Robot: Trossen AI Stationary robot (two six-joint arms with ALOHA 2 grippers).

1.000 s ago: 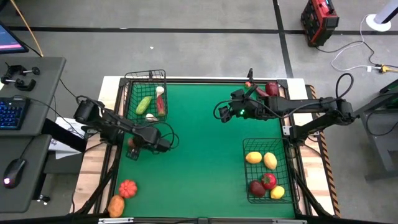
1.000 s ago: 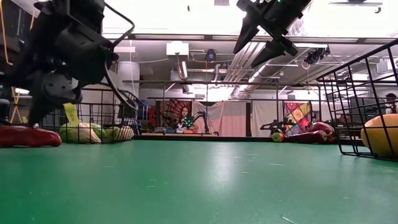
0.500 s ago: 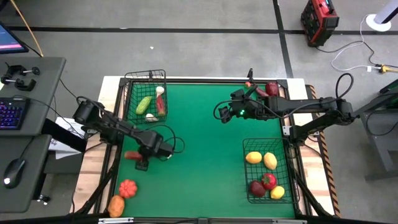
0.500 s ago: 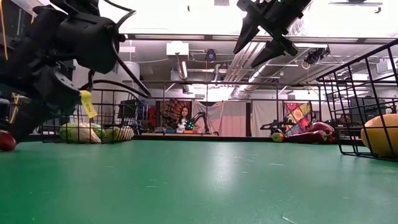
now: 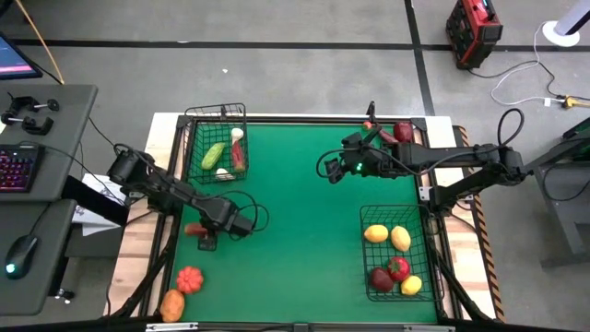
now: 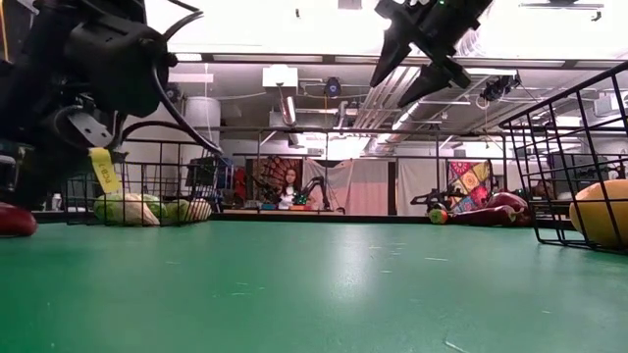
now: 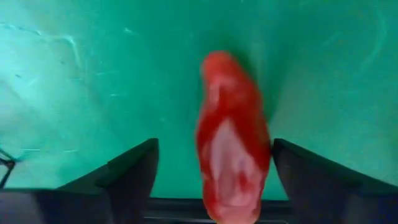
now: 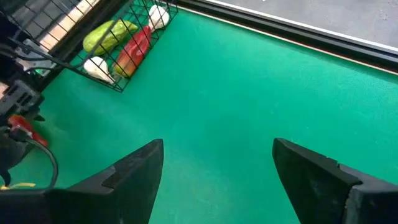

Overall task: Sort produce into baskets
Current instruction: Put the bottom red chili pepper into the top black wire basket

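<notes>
Green mat, baskets at far-left and near-right. Left gripper low at mat's left edge, fingers spread astride red pepper, not closed yet. Step: pick; next: close, lift, carry to far-left basket. Right gripper waits high, fingers apart, empty. Yellow tag on left arm, unreadable.

green table, red pepper, black baskets

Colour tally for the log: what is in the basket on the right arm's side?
Yellow pieces: 3
Red piece: 1
Dark red piece: 1
Total: 5, all inside the basket
</notes>
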